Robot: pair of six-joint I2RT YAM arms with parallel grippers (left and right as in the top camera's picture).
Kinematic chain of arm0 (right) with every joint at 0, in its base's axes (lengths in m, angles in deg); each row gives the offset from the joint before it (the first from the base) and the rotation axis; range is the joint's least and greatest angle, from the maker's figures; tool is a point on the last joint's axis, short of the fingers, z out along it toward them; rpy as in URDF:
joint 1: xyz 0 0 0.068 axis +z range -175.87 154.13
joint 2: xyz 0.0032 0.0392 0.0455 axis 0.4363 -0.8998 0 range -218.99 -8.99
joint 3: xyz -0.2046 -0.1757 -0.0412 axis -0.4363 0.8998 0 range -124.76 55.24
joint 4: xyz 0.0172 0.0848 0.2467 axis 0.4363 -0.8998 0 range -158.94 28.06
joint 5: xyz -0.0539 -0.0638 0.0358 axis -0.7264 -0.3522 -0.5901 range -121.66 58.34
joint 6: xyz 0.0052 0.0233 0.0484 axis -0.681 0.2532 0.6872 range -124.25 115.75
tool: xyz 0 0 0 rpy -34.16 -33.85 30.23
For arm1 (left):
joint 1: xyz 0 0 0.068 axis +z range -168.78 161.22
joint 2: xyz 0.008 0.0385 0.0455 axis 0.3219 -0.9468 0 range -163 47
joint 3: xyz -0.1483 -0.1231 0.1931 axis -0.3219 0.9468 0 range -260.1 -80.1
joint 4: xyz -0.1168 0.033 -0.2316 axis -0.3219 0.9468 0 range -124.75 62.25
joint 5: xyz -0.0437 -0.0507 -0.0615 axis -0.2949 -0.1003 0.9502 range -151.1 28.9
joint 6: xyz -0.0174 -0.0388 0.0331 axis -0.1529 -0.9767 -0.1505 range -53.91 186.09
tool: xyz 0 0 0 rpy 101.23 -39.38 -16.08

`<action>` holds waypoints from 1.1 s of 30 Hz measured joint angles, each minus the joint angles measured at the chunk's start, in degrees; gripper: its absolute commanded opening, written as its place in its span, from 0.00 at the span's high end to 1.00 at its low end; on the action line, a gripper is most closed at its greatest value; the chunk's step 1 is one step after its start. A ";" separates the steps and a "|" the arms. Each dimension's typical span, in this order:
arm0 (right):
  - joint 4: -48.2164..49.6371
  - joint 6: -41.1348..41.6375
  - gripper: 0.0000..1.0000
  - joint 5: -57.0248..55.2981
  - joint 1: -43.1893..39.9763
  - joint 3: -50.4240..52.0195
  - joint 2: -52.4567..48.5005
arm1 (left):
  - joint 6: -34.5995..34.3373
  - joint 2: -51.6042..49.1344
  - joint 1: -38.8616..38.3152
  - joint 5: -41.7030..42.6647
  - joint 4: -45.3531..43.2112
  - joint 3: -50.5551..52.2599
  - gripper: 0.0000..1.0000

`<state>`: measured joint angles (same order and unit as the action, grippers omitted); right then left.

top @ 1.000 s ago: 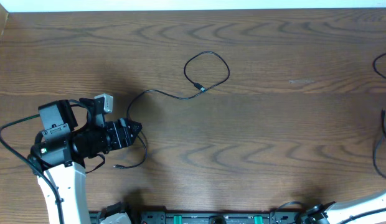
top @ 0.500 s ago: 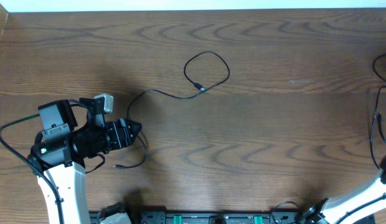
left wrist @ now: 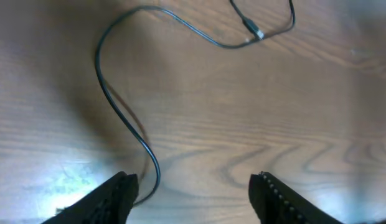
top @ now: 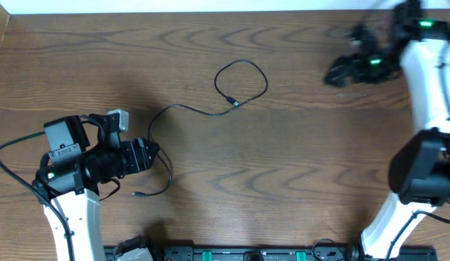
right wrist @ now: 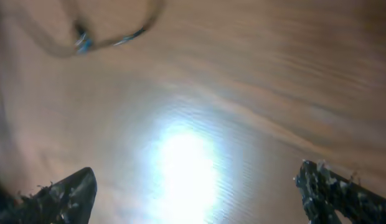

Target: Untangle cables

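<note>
A thin black cable (top: 183, 109) lies on the wooden table. It forms a loop (top: 242, 78) at the upper middle with a small silver-tipped plug (top: 234, 105), then curves down past my left gripper to a loose end (top: 137, 194). My left gripper (top: 157, 151) is open and empty, well above the table, with the cable's bend just at its left finger (left wrist: 115, 196). The left wrist view shows the cable (left wrist: 112, 99) and the plug (left wrist: 256, 33). My right gripper (top: 332, 75) is open and empty at the upper right, above bare wood. Its wrist view is blurred, with the cable (right wrist: 81, 40) faint at top left.
The table (top: 297, 167) is dark wood. Its far edge runs along the top and its left edge shows at the upper left corner. A rail with green connectors (top: 239, 254) sits along the front edge. The right arm (top: 421, 145) stretches along the right side.
My right arm has swung from the lower right edge up to the upper right of the table, moving fast. My left gripper has shifted slightly left. The cable has not moved.
</note>
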<state>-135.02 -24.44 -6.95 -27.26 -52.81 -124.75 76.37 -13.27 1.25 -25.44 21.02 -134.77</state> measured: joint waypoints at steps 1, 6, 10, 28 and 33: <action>-0.35 -1.84 0.01 -0.31 2.49 0.00 0.00 | -0.07 0.00 0.00 -0.02 -0.79 0.00 0.34; 1.33 -8.59 0.01 -4.96 16.55 0.02 -0.07 | -3.69 0.00 0.00 -2.25 -6.67 0.00 0.34; 5.05 -8.98 0.01 -8.70 24.68 0.04 -1.14 | -9.11 0.00 0.00 -10.40 -7.96 0.00 0.34; 18.34 -13.07 0.07 -13.79 35.95 0.15 -18.62 | -17.99 0.00 0.00 -25.59 -3.72 0.00 0.34; 21.79 -13.84 0.04 -14.08 36.79 0.20 -18.91 | -18.01 0.00 0.00 -25.73 -3.43 0.00 0.34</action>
<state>-113.23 -38.27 -21.03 9.53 -52.61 -143.66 58.36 -13.27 1.25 -51.17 17.59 -134.77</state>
